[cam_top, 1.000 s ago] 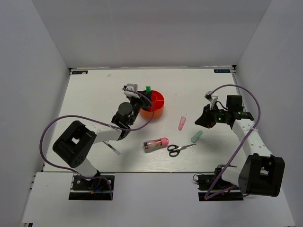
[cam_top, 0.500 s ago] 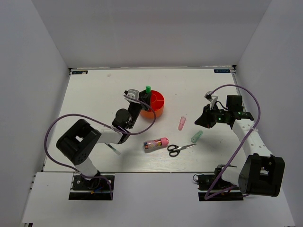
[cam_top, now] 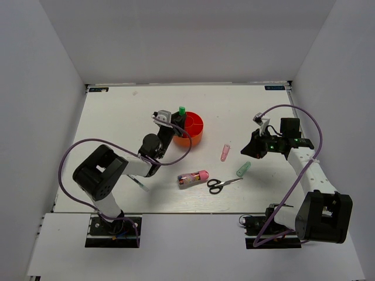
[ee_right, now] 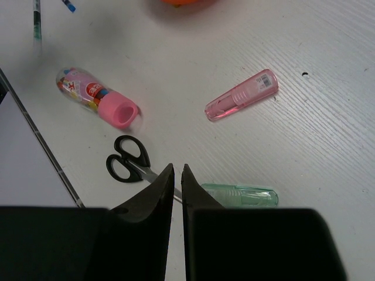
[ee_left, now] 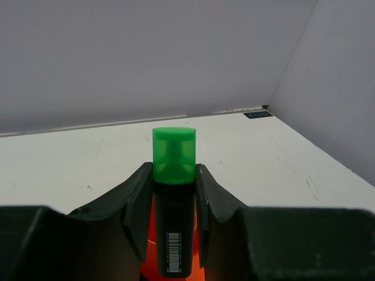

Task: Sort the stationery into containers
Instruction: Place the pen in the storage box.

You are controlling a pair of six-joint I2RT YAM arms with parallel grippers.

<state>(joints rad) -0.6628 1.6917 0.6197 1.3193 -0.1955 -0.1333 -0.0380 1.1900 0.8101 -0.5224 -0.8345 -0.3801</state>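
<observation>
My left gripper (ee_left: pixel 174 175) is shut on a black marker with a green cap (ee_left: pixel 173 153), held upright over the orange-red organiser (cam_top: pixel 193 130); the cap also shows in the top view (cam_top: pixel 182 109). My right gripper (ee_right: pixel 175 170) is shut and empty, hovering above the table (cam_top: pixel 117 117). Below it lie black-handled scissors (ee_right: pixel 124 157), a pale green tube (ee_right: pixel 240 195), a pink tube (ee_right: pixel 241 94) and a clear pink-capped tube (ee_right: pixel 96 96). In the top view these show as the scissors (cam_top: pixel 218 184), green tube (cam_top: pixel 243 169), pink tube (cam_top: pixel 225 153) and pink-capped tube (cam_top: pixel 193 177). A thin pen (cam_top: pixel 138 184) lies by the left arm.
White walls enclose the table on three sides. The left arm's purple cable (cam_top: pixel 76 149) loops over the table's left part. The right arm's cable (cam_top: pixel 304 117) arcs above its wrist.
The left arm has barely moved, still holding the green-capped marker over the organiser. The right arm has not moved.
</observation>
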